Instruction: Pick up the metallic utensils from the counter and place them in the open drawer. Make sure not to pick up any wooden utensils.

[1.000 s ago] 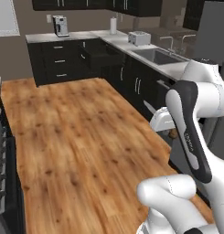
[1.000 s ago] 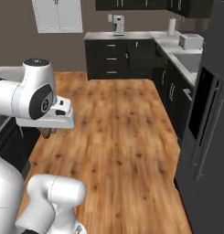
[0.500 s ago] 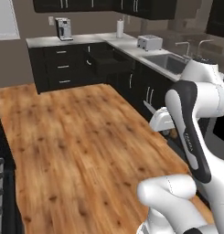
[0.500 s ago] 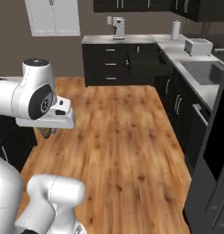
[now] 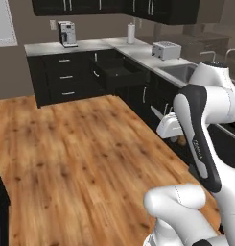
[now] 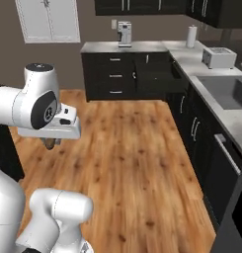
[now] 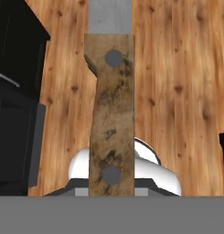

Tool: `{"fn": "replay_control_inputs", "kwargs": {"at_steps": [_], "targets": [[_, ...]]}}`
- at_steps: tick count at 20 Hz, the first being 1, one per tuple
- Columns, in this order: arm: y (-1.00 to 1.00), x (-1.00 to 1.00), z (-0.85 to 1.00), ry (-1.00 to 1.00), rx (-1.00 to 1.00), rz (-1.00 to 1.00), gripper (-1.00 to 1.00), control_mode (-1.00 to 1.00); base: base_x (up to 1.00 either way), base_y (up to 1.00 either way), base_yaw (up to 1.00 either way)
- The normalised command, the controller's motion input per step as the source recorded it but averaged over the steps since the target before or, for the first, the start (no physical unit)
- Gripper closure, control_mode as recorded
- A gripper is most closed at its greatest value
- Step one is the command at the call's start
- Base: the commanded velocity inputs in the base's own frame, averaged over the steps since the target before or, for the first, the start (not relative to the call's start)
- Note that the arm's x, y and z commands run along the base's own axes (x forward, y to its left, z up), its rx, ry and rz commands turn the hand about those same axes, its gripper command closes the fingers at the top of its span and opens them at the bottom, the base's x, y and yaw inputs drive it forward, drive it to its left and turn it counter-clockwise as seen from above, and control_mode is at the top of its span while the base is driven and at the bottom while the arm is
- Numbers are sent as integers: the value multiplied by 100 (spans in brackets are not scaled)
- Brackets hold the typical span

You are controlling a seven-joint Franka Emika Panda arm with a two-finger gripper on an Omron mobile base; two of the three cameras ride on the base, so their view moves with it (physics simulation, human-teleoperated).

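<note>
Gripper (image 7: 111, 194) apparently clamps the knife (image 7: 110, 114) handle.

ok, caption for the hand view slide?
Brown-handled table knife with grey blade, held along the view above wooden plank floor.

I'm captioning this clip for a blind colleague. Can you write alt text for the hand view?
A table knife fills the middle of the frame, its brown riveted handle nearest the camera and its silver blade pointing away, held in the gripper above a wooden plank floor. Black cabinetry lines the left edge.
</note>
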Motion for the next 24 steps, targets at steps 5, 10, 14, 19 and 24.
{"fn": "replay_control_inputs", "kwargs": {"at_steps": [5,10,14,19,24], "targets": [[0,0,0,0,0,0,100,100,100,-23,0],[0,0,0,0,0,0,100,100,100,-21,0],[0,0,0,0,0,0,100,100,100,-27,0],[0,0,0,0,0,0,100,100,100,-32,1],[0,0,0,0,0,0,100,100,100,-53,6]]}}
